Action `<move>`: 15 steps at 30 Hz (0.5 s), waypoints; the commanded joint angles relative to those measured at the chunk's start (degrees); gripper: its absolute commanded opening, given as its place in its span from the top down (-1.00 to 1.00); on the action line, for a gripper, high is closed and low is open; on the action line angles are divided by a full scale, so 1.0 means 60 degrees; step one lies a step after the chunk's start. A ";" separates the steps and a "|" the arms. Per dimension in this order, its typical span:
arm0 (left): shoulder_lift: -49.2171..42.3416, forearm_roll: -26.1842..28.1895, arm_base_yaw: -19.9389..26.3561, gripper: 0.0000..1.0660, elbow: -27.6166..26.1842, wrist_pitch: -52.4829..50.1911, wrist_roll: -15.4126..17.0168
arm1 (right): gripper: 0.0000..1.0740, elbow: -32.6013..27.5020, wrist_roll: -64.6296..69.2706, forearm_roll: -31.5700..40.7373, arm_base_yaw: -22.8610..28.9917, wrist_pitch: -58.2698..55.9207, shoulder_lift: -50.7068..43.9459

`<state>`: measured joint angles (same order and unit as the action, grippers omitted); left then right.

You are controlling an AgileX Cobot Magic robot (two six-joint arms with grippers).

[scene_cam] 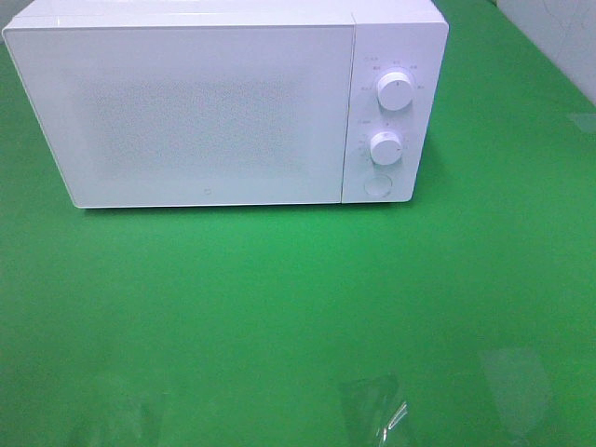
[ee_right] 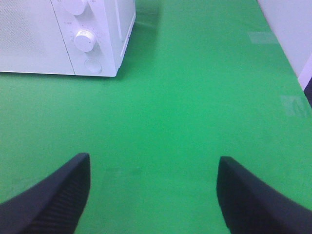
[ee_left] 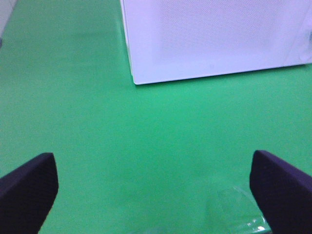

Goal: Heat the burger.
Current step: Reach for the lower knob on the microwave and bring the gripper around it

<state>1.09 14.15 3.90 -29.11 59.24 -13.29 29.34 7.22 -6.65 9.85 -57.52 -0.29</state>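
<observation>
The burger is out of view in every frame. A white microwave [scene_cam: 223, 102] stands at the back of the green table with its door shut; it also shows in the left wrist view [ee_left: 214, 39] and the right wrist view [ee_right: 63, 36]. My left gripper [ee_left: 153, 195] hangs open over bare green cloth, well short of the microwave, with nothing between its dark fingers [ee_left: 29, 192]. My right gripper [ee_right: 153, 195] is open too, empty, over the cloth in front of and to the right of the microwave. Neither gripper shows in the exterior high view.
Two white knobs [scene_cam: 396, 93] and a round button [scene_cam: 377, 186] sit on the microwave's right panel. Clear tape patches [scene_cam: 377, 410] lie on the green cloth [scene_cam: 279, 307] near the front edge. A pale wall [ee_right: 287, 29] borders the table on the right.
</observation>
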 commanded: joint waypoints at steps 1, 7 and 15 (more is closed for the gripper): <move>-0.0420 0.0057 0.0124 -0.88 0.0010 -0.0076 0.0067 | -0.34 -0.0019 -0.0029 -0.0019 -0.0076 -0.0010 -0.0229; -0.0201 -0.0010 0.0124 -0.88 0.0010 -0.0134 0.0057 | -0.34 -0.0019 -0.0029 -0.0010 -0.0076 -0.0010 -0.0201; -0.0220 -0.1003 0.0124 -0.88 0.0038 -0.0019 0.0640 | -0.34 -0.0019 -0.0029 0.0019 -0.0076 -0.0010 -0.0181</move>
<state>-0.29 8.59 4.47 -29.11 59.30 -10.31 29.34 7.22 -6.47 9.85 -57.52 -0.29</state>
